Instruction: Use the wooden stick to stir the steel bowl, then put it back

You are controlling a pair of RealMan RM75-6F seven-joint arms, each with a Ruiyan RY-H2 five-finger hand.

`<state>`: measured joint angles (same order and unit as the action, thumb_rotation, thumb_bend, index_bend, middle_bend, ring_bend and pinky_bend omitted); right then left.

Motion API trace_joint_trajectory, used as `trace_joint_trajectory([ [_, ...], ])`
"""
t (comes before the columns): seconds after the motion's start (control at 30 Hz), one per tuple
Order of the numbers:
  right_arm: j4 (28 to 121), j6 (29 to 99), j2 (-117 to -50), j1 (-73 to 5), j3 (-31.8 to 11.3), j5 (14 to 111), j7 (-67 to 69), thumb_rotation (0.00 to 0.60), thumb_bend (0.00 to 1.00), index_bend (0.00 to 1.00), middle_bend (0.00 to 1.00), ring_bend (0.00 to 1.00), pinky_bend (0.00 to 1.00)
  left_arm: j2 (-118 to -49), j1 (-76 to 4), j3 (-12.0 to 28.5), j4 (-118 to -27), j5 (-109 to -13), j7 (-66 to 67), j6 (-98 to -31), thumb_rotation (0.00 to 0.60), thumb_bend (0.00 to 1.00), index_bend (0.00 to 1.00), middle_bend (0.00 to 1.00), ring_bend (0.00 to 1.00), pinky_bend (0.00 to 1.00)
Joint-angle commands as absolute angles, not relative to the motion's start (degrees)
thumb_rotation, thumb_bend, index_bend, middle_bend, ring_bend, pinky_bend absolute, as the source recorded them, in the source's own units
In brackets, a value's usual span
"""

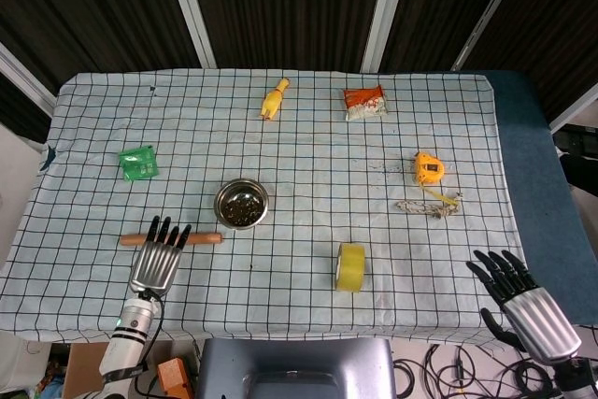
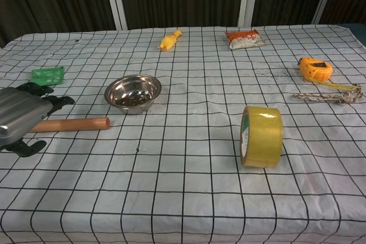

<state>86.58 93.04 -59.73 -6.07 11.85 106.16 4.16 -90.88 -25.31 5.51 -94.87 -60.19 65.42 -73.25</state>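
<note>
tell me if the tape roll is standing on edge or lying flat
On edge. The tape roll stands upright on its rim on the table, its hole facing sideways.

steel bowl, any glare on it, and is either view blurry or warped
Chest view: the bowl shows bright highlights on its rim and inner wall; the picture is sharp, with grid lines fanning out toward the near edge. Head view: even light, soft shadows, the bowl only mildly shiny, no blur.
</note>
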Motion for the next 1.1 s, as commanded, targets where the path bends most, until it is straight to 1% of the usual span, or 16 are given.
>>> trace_joint_trajectory([
  [0.03, 86.03, 92.93, -59.19, -5.79, 12.37, 107.24, 5.13, 0.600, 0.43, 0.00, 0.00, 0.00, 0.00, -94.77, -26.50, 6.50, -92.88, -58.23, 69.04, -76.17, 0.600, 0.36, 0.13, 0.21, 0.07, 0.09],
  [0.33, 86.54, 91.46, -58.13, -5.79, 12.38, 107.86, 6.26, 0.600, 0.43, 0.00, 0.00, 0.00, 0.00, -99.46, -29.76, 8.50, -86.23, -56.62, 70.19, -76.09, 0.600, 0.37, 0.23, 0.25, 0.11, 0.10],
  [0.47, 86.38, 91.28, -57.68, -5.84, 12.39, 108.29, 7.43, 0.600, 0.43, 0.00, 0.00, 0.00, 0.00, -100.11, -30.27, 8.05, -84.37, -55.71, 70.44, -75.69, 0.600, 0.38, 0.29, 0.26, 0.12, 0.12],
  [0.7, 86.68, 90.13, -57.50, -5.71, 12.00, 107.89, 6.81, 0.600, 0.43, 0.00, 0.00, 0.00, 0.00, -101.04, -31.26, 7.53, -81.91, -55.81, 67.92, -74.04, 0.600, 0.38, 0.30, 0.28, 0.13, 0.11],
  [0.87, 87.17, 89.43, -57.23, -5.63, 11.78, 107.61, 6.73, 0.600, 0.43, 0.00, 0.00, 0.00, 0.00, -102.31, -32.04, 7.66, -78.39, -56.32, 64.78, -72.64, 0.600, 0.38, 0.33, 0.31, 0.15, 0.12],
  [0.97, 87.26, 89.00, -57.13, -5.55, 11.73, 107.54, 6.45, 0.600, 0.43, 0.00, 0.00, 0.00, 0.00, -103.12, -32.43, 7.56, -76.46, -56.54, 63.82, -72.12, 0.600, 0.38, 0.37, 0.34, 0.17, 0.12],
  [1.03, 87.37, 88.78, -57.03, -5.56, 11.66, 107.54, 6.48, 0.600, 0.43, 0.00, 0.00, 0.00, 0.00, -103.66, -32.63, 7.65, -75.24, -56.48, 63.03, -71.70, 0.600, 0.37, 0.40, 0.39, 0.20, 0.13],
  [1.1, 87.41, 88.72, -56.95, -5.51, 11.59, 107.50, 6.53, 0.600, 0.43, 0.00, 0.00, 0.00, 0.00, -104.06, -32.81, 7.64, -74.17, -56.34, 62.76, -71.36, 0.600, 0.37, 0.43, 0.42, 0.21, 0.13],
])
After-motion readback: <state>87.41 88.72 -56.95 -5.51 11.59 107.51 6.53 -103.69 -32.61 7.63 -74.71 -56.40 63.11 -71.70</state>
